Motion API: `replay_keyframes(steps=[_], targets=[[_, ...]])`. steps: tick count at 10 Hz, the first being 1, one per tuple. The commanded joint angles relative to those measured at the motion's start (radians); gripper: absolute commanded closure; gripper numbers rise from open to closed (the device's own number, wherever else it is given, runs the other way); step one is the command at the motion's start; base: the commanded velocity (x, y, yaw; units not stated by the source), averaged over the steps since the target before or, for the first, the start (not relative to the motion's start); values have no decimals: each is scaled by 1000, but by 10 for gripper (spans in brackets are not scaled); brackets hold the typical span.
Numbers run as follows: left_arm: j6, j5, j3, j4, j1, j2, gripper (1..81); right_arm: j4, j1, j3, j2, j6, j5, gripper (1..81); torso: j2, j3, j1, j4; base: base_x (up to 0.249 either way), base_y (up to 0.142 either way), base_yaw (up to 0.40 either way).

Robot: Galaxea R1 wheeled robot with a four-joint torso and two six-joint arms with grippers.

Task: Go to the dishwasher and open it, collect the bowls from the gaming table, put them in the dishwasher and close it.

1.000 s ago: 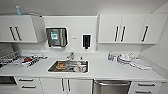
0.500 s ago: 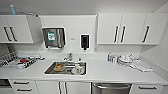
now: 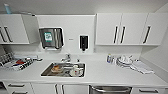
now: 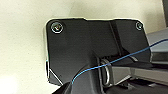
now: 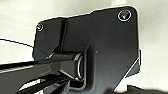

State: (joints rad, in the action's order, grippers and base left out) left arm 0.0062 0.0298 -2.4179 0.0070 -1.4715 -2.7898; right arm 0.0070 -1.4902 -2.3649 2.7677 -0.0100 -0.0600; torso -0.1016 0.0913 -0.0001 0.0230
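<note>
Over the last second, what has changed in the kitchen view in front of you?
The camera has moved: the whole view has slid downward in the picture, so the robot seems to have edged closer or tilted. The dishwasher front is cut off at the bottom edge, below the counter. The things themselves stayed put: the sink, the stacked plates, the dish rack.

The dishwasher (image 3: 110,89) under my counter's front edge is cut off, with its top alone visible. Items in the sink (image 3: 45,72) blur together.

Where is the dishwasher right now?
In the head view, the dishwasher is at the bottom edge, under the white counter, right of the sink. Its door looks shut.
</note>
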Motion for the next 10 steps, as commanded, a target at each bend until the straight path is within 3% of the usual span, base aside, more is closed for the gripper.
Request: replay_keyframes(steps=[1, 3, 10], targets=[[6, 56, 5, 2, 59, 15, 10, -4, 57, 7, -17, -2, -54, 10, 0, 0, 0, 0, 105, -64, 0], [6, 58, 5, 2, 59, 16, 10, -4, 55, 7, -18, -2, -54, 10, 0, 0, 0, 0, 105, -64, 0], [6, 59, 6, 1, 58, 12, 10, -1, 53, 9, -21, -2, -54, 10, 0, 0, 0, 0, 88, 0, 0]])
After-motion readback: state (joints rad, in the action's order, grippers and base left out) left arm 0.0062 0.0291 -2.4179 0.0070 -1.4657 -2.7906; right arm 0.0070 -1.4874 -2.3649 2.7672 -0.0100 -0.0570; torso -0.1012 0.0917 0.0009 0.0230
